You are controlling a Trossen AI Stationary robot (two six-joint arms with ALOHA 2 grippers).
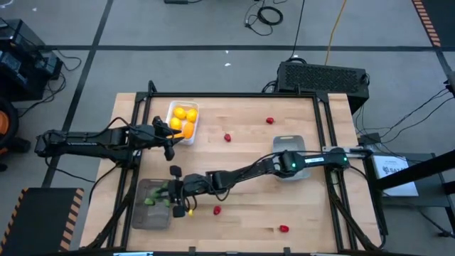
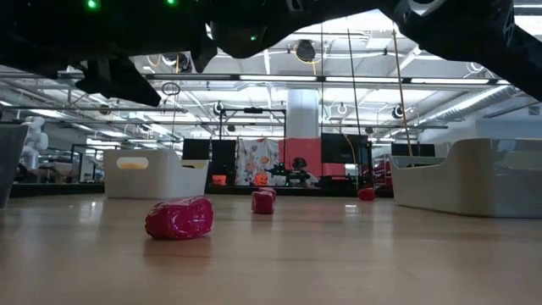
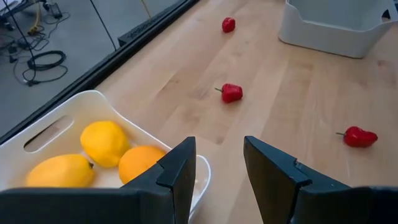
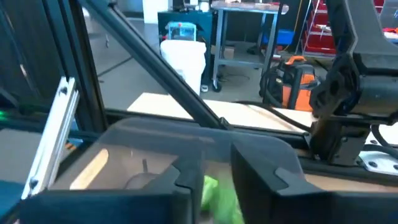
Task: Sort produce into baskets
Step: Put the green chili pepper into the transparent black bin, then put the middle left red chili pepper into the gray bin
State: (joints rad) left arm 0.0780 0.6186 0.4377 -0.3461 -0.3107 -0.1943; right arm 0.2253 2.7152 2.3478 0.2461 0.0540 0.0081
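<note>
— Over the dark grey mesh-look basket (image 1: 149, 206) at the near left corner, what is the right gripper (image 1: 173, 192) doing?

— It is hanging over that basket's right rim with a small green toy piece (image 4: 217, 194) sitting between its dark fingers (image 4: 261, 180); whether they are pinching it or letting go, I cannot tell.

— And the left gripper (image 3: 214, 168)?

— It is hovering beside the white rounded plastic basket (image 1: 183, 122) at the far left, fingers a little apart and grasping nothing. Yellow and orange round fruits (image 3: 106, 142) are lying inside.

— The rest?

— Small red pepper-like pieces (image 1: 227, 137) are lying scattered on the wooden table (image 1: 266, 183), and the light grey basket (image 1: 289, 146) is sitting on the right, under the right arm.
</note>
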